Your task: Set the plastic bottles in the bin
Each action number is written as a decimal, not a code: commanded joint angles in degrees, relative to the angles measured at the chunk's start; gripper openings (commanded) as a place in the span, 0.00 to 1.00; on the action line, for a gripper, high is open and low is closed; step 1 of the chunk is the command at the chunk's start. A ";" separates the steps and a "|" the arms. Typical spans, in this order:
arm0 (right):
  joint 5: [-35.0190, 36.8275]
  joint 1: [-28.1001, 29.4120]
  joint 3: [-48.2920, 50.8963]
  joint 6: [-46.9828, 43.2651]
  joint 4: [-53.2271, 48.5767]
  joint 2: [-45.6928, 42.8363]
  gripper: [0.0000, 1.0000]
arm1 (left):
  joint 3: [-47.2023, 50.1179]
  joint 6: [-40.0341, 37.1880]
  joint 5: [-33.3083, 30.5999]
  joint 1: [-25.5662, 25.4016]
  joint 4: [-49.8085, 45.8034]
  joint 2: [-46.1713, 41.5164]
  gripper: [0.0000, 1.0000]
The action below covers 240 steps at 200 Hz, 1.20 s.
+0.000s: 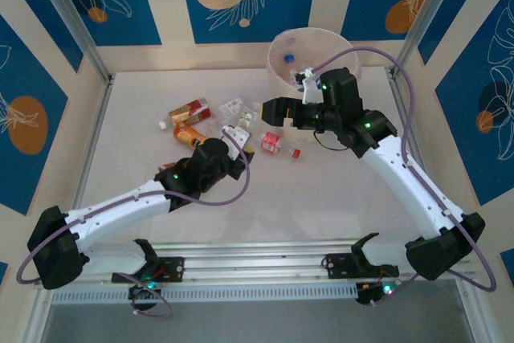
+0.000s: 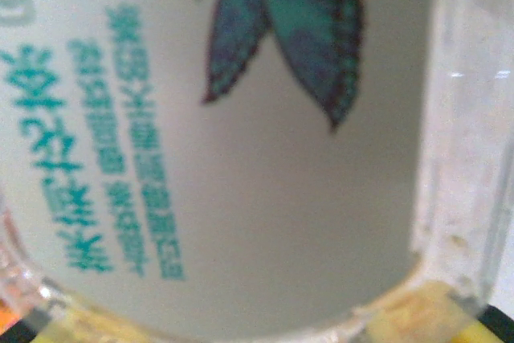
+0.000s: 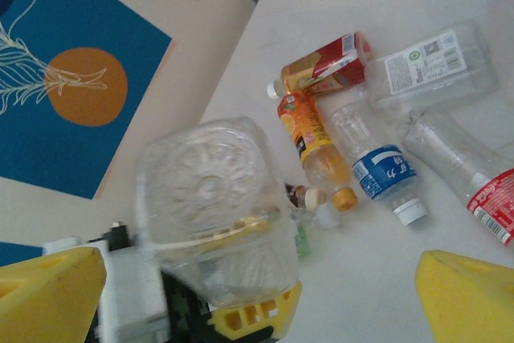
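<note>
Top external: loose plastic bottles (image 1: pixel 191 118) lie on the surface (image 1: pixel 321 198); just right, the left claw (image 1: pixel 234 142) is clamped on a clear bottle (image 1: pixel 236 131) (teal-printed label); the right claw (image 1: pixel 269 110) stands wide apart, near the bin (image 1: pixel 277 74) at the far edge.

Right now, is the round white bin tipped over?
No, the round white bin stands upright at the far edge of the table, its open mouth facing up.
</note>
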<state>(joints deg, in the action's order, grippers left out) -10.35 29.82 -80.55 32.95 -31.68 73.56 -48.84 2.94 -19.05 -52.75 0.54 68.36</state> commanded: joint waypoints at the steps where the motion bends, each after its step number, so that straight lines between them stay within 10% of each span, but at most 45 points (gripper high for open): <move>1: -3.43 0.92 -1.86 -1.76 -0.57 1.68 0.99 | -0.38 -2.94 3.30 -0.57 4.79 -1.81 0.31; 94: -7.36 3.20 -3.21 -2.65 2.23 5.40 0.87 | -0.90 -3.38 8.56 -0.65 5.35 -2.91 0.31; 148: -8.53 4.27 -3.87 -2.69 2.72 6.69 0.63 | -2.07 -3.25 7.90 -0.61 4.96 -2.35 0.36; 173: -7.63 4.28 -4.52 -3.19 2.24 6.34 0.49 | -2.27 -2.90 7.01 -0.67 4.09 -2.45 0.56; 198: -5.83 4.28 -5.87 -4.18 1.04 6.27 0.42 | -2.23 -2.31 6.70 -0.54 2.91 -3.21 0.98; 240: 0.95 4.27 -13.74 -8.62 -4.35 7.50 0.39 | -1.55 -0.88 6.81 -0.61 0.98 -8.03 1.00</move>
<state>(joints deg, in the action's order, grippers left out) -14.11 33.80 -87.99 28.34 -32.23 80.42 -49.34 1.13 -12.45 -52.82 2.02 64.42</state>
